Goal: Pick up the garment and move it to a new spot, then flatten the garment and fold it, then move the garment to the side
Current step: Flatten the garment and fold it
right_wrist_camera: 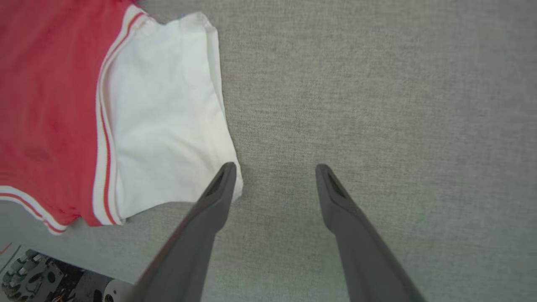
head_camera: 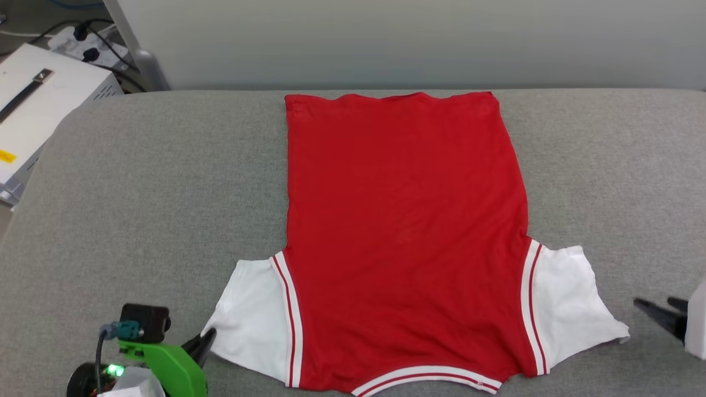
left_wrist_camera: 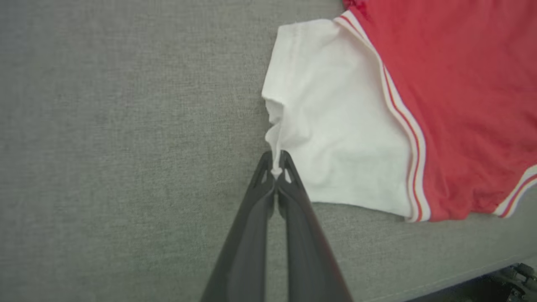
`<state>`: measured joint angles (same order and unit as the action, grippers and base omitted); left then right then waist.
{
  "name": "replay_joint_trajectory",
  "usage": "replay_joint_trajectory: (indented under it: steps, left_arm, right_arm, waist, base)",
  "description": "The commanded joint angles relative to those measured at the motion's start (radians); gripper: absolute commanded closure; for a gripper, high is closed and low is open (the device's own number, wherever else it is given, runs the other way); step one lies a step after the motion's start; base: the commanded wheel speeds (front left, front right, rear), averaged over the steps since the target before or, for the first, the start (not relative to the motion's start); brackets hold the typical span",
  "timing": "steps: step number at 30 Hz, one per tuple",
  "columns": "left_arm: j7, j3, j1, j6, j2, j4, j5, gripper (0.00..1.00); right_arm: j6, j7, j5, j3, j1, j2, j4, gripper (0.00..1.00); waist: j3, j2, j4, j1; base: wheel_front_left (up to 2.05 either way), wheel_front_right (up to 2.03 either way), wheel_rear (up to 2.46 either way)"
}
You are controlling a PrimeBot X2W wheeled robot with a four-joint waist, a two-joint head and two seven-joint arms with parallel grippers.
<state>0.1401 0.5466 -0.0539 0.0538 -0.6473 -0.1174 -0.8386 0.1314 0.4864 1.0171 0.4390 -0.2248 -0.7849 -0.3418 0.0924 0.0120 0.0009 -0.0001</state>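
The garment (head_camera: 405, 231), a red jersey with white sleeves, lies spread flat on the grey table (head_camera: 138, 182), plain red side up, collar toward me. My left gripper (head_camera: 203, 343) is shut on the outer corner of the near-left white sleeve (left_wrist_camera: 335, 126); in the left wrist view (left_wrist_camera: 276, 165) a pinch of white cloth sits between the tips. My right gripper (right_wrist_camera: 275, 172) stands open just beyond the right sleeve (right_wrist_camera: 168, 117), with bare table between the fingers and its left finger beside the sleeve's corner. In the head view it shows at the right edge (head_camera: 659, 309).
A white box (head_camera: 38, 105) with a dark handle stands off the table's far-left corner, with a power strip and cables (head_camera: 88, 47) behind it. A pale wall runs along the far edge. Grey table surface lies on both sides of the jersey.
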Motion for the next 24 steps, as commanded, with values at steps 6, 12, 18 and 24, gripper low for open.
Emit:
replay_joint_trajectory:
  steps: [6,12,18,24]
  left_arm:
    - [0.074,0.013,-0.043,0.037,-0.041,0.203,0.028,1.00]
    - [0.133,0.030,-0.050,0.072,-0.068,0.375,0.054,1.00]
    - [0.161,0.037,-0.057,0.085,-0.086,0.496,0.069,1.00]
    - [0.171,0.054,-0.089,0.073,-0.083,0.542,0.096,1.00]
  right_arm:
    - [-0.001,0.099,-0.051,-0.131,-0.171,0.041,0.072,0.00]
    - [-0.001,0.236,-0.145,-0.235,-0.349,0.107,0.101,0.00]
    - [-0.001,0.380,-0.276,-0.319,-0.532,0.169,0.051,0.00]
    - [-0.001,0.487,-0.410,-0.393,-0.676,0.200,-0.034,0.00]
  waist:
    - [0.141,-0.0120,0.077,0.0001]
    - [0.258,-0.0120,0.154,0.0001]
    - [0.360,-0.0120,0.233,0.0001]
    - [0.431,-0.0120,0.309,0.0001]
  base:
    - [0.00,0.00,0.00]
    - [0.00,0.00,0.00]
    - [0.00,0.00,0.00]
    - [0.00,0.00,0.00]
